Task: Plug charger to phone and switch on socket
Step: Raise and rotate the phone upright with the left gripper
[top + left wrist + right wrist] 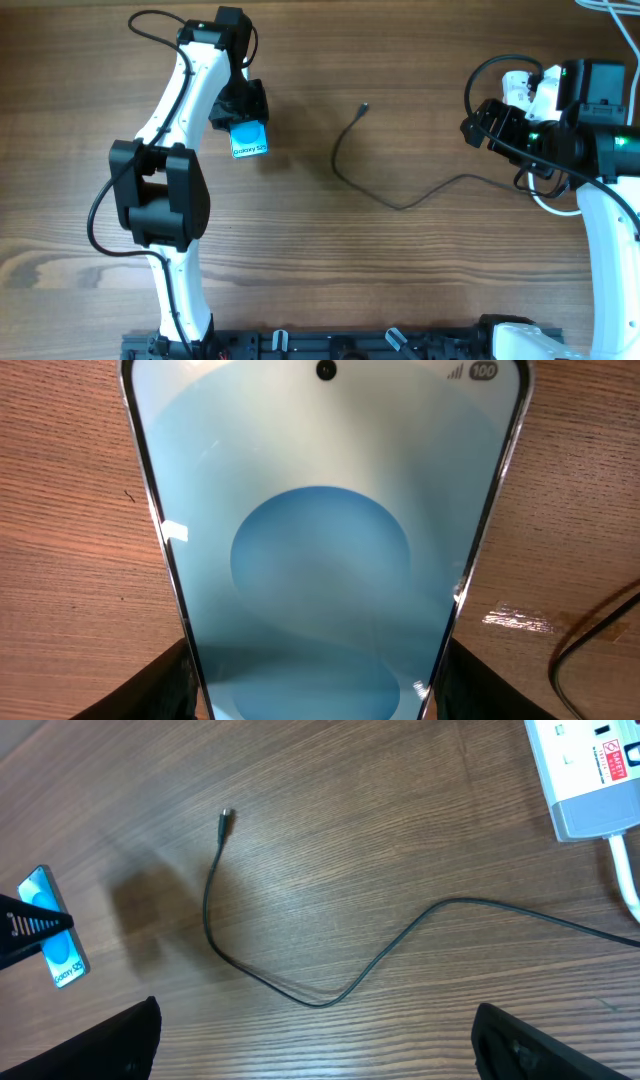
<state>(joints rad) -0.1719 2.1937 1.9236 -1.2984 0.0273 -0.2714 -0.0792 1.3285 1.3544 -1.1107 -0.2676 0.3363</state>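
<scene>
The phone [250, 139], cyan with a white text band, is gripped by its two long edges in my left gripper [243, 112]. In the left wrist view the phone [320, 540] fills the frame, with the left gripper [315, 695] fingers shut against its sides. The charger [345, 170] lies loose on the table, its tip [364, 108] pointing up and right of the phone. My right gripper [315, 1025] is open and empty above the charger [300, 990], whose tip [226, 816] lies free. The socket [590, 765] shows at the top right, its grey end toward me.
The wooden table [400, 280] holds the socket's white lead [625, 880], which runs down from its grey end. In the overhead view the right arm [560, 130] covers most of the socket [520, 85]. More white cables [620, 20] run off the top right corner.
</scene>
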